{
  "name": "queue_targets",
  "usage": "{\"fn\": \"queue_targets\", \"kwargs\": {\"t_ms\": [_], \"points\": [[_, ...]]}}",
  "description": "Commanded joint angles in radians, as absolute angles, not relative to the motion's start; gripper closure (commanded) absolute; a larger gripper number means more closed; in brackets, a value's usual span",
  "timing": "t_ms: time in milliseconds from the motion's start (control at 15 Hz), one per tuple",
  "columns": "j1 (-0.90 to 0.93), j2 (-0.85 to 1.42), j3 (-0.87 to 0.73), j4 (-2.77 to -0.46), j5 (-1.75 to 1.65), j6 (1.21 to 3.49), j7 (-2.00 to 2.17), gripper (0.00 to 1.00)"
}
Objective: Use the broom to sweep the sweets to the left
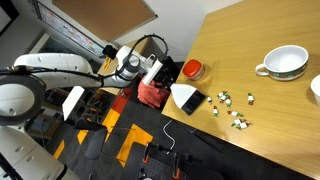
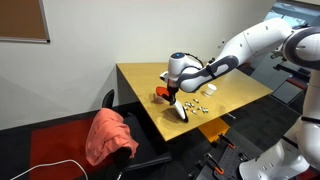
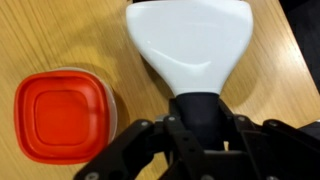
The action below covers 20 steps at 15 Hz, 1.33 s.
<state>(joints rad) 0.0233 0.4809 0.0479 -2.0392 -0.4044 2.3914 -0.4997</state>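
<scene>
The broom (image 1: 184, 96), with a white fan-shaped body and a black bristle edge, is held up over the wooden table (image 1: 250, 30) near its corner. My gripper (image 1: 163, 76) is shut on the broom's black handle. In the wrist view the white body (image 3: 190, 40) spreads away from my gripper (image 3: 200, 125). The sweets (image 1: 236, 112), several tiny white-and-green candies, lie scattered on the table just beyond the bristle edge. In an exterior view the broom (image 2: 180, 108) is beside the sweets (image 2: 201, 106), under my gripper (image 2: 178, 90).
A square container with a red-orange lid (image 1: 192, 70) stands close beside the broom; it also shows in the wrist view (image 3: 60, 115). A white cup (image 1: 284, 63) stands farther along the table. A red cloth (image 2: 108, 135) lies on a chair off the table edge.
</scene>
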Motion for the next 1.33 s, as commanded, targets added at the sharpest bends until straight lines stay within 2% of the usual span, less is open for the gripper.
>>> {"fn": "queue_targets", "kwargs": {"t_ms": [0,733,1267], "points": [[-0.051,0.346,0.083,-2.140,-0.337,2.395,-0.633,0.87],[-0.108,0.136,0.021,-2.274,-0.279,2.354,-0.910,0.87],[-0.153,0.107,-0.088,-2.373,-0.325,2.426,-1.131,0.87]]}}
